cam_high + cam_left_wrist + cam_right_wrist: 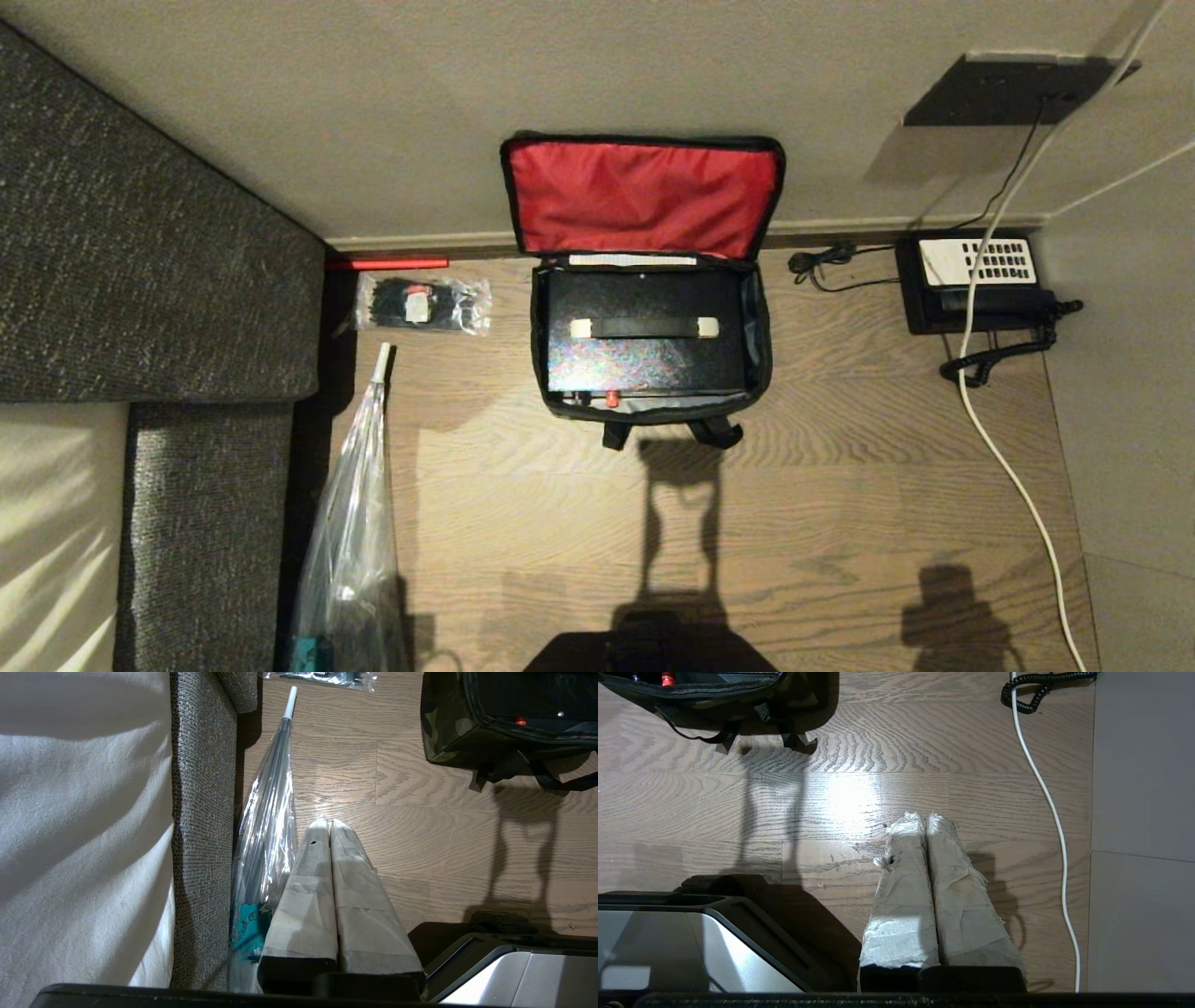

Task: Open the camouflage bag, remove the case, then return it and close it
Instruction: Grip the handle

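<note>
The camouflage bag (758,336) stands on the wood floor against the wall, its lid folded back with the red lining (642,198) showing. Inside lies the black case (644,350), flat, handle up, a small red latch at its near edge. Neither gripper shows in the head view. My left gripper (324,823) hangs shut and empty over the floor, well short of the bag (444,723) and to its left. Shut with nothing in it, my right gripper (923,816) hovers over bare floor, the bag's near edge (691,690) far off to its front left.
A grey sofa (140,261) fills the left side, with a clear folded umbrella (355,523) lying along it. A clear packet of black ties (420,304) lies left of the bag. A black desk telephone (980,280) and a white cable (1008,467) are on the right. My base (649,653) is at the near edge.
</note>
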### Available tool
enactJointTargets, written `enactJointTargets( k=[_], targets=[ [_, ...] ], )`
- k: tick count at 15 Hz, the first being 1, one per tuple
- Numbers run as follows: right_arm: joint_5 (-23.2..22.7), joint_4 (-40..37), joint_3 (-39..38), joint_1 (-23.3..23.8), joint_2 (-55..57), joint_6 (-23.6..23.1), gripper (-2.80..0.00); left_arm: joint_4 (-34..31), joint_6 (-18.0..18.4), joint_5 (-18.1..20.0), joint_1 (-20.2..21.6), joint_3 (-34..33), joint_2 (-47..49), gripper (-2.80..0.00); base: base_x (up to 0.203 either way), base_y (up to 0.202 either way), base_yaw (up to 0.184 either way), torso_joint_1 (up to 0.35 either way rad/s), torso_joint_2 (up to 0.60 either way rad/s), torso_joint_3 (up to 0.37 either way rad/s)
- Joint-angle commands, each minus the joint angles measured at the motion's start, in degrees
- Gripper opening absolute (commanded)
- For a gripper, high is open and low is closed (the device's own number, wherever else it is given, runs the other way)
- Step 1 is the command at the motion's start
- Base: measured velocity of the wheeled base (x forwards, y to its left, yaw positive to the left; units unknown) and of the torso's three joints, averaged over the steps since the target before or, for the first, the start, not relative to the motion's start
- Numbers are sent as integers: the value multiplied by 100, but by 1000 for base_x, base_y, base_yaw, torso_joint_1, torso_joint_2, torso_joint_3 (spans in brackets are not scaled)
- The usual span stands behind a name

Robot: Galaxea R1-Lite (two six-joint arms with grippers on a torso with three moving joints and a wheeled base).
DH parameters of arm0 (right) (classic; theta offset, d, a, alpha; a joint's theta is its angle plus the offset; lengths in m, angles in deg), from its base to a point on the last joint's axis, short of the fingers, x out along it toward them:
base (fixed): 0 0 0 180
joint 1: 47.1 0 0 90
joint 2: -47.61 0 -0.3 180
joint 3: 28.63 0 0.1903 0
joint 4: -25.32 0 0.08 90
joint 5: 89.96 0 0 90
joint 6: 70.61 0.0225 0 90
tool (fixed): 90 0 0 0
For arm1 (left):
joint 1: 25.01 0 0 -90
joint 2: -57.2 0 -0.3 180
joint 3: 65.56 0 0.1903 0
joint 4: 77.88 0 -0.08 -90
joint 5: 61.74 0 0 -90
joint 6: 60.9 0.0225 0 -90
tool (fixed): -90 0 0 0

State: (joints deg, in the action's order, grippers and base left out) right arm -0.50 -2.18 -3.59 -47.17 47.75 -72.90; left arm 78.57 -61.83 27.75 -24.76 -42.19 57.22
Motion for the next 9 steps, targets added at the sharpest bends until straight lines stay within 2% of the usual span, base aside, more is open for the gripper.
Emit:
enactJointTargets(
  k=[1, 9],
  targets=[
    [2, 0, 0, -1, 31, 10, -280, 1, -4, -2, 2, -18, -11, -280, 0, 0, 0, 0, 0, 0],
    [2, 0, 0, -1, 31, 10, -280, 4, 44, 2, 2, -15, -2, -280, 0, 0, 0, 0, 0, 0]
  ],
)
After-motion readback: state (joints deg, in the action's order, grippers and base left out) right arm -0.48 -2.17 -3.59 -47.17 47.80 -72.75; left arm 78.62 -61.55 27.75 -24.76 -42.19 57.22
